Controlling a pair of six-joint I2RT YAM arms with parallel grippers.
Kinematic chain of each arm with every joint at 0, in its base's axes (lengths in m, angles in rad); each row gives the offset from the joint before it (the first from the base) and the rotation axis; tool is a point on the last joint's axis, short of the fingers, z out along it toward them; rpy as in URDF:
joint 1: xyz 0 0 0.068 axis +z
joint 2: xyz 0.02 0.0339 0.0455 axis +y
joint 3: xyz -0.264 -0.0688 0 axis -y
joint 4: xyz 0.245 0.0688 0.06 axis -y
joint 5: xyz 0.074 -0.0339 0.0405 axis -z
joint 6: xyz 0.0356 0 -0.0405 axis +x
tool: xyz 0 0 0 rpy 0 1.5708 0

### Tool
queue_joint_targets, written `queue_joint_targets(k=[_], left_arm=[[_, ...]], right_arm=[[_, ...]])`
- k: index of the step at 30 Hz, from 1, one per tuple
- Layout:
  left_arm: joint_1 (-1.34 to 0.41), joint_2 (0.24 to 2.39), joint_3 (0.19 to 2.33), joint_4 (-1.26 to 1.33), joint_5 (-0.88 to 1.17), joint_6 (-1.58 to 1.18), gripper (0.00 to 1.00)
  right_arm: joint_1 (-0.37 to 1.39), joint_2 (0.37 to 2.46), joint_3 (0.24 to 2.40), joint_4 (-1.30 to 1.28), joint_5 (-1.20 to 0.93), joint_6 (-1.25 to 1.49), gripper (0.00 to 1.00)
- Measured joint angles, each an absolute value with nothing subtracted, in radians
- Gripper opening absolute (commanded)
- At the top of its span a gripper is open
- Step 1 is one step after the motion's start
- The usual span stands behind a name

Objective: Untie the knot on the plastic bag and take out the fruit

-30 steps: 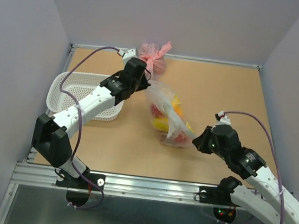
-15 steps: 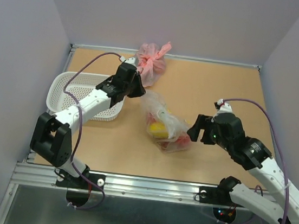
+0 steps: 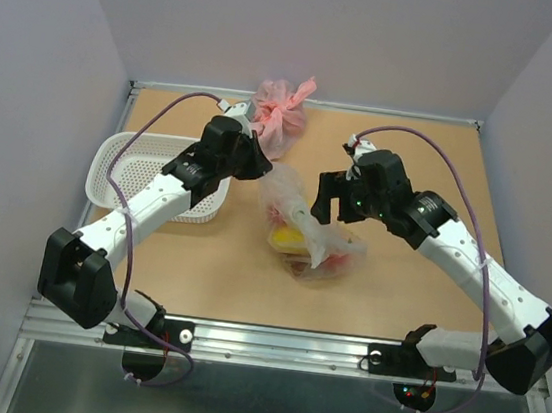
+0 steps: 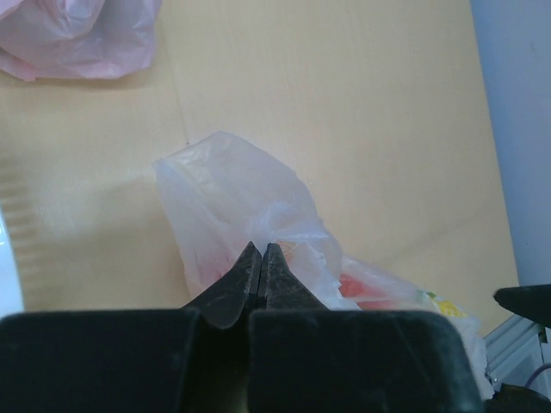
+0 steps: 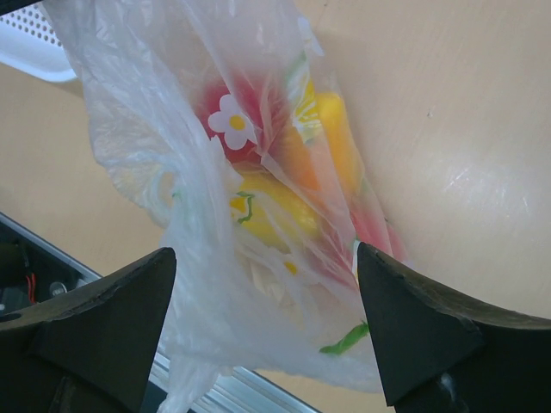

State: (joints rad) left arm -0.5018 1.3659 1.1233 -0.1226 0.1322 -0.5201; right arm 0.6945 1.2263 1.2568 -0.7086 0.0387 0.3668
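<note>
Left gripper [image 4: 261, 251] pinches the plastic bag [image 4: 228, 185] (hold it taut); right gripper [image 5: 265, 254], spread wide, should grab the opposite film.

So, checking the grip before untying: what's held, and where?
Left fingers pinch the clear bag by its loose top flap; right fingers stand open astride it.

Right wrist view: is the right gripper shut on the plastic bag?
No, the right gripper stands wide open before the plastic bag.
</note>
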Motion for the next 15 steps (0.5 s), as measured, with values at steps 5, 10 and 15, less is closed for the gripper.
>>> queue_joint_targets(k=[5,10,15], left_arm=[[-0.505,1.364,1.123,-0.128,0.133,-0.521,0.00],[-0.505,1.364,1.127,-0.139,0.118,-0.529,0.00],[-0.514,1.388,1.160,-0.157,0.098,-0.538,0.00]], right_arm=[[0.694,1.297,1.264,-0.707,-0.031,0.305,0.84],[0.694,1.278,1.262,-0.706,-0.115,0.265,0.83],[0.694,1.209,1.262,-0.700,-0.168,0.249,0.84]])
